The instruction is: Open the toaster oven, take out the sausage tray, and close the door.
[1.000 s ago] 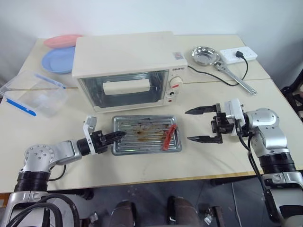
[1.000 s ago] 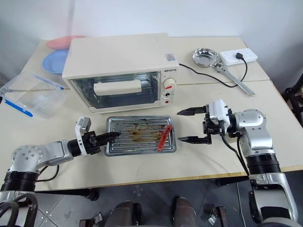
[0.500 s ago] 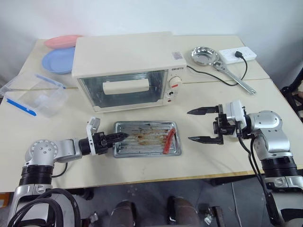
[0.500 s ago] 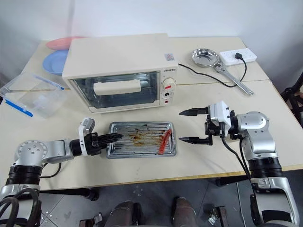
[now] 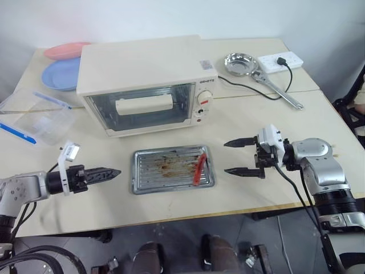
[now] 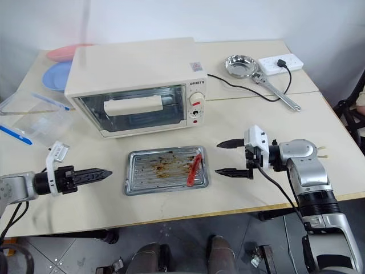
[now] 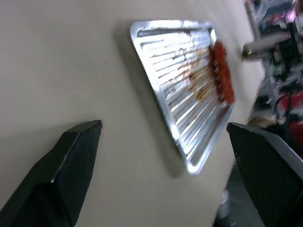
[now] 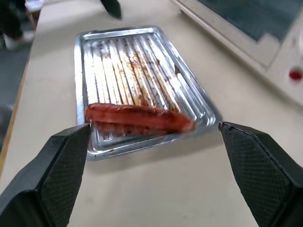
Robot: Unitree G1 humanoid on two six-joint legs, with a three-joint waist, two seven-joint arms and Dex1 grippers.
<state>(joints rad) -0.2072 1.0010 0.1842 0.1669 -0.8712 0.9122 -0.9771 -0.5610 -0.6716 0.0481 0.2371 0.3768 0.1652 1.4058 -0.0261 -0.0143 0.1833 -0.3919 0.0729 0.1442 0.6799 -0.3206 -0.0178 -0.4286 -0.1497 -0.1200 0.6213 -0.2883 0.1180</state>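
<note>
Tray position: the sausage tray [image 5: 173,169] lay flat on the table [image 5: 285,123], out of the oven, just in front of the toaster oven [image 5: 145,83] and between my two grippers.
Tray long axis: it ran across me from my left to my right, parallel to the oven front; the red sausage [image 5: 199,168] lay towards its right end, angled across the ridges.
Left gripper: my left gripper [image 5: 108,171] stood with its fingers apart and nothing between them, off the tray's left short edge with bare table in the gap; it pointed at that edge.
Right gripper: my right gripper [image 5: 236,156] was spread wide and empty, its fingers one above the other, pointing left at the tray's right short edge.
Nearer arm: by my judgement the right was a little closer to the tray than the left, though neither touched it.
Door: the door [image 5: 141,108] looked shut, its glass upright and the cream bar handle [image 5: 144,105] across the front.
Task standing: I judged the tray step done and the door closed.
Next-move hinge: if anything remained it lay behind the tray, so either arm would have had to reach over or around the tray to get to the handle.
</note>
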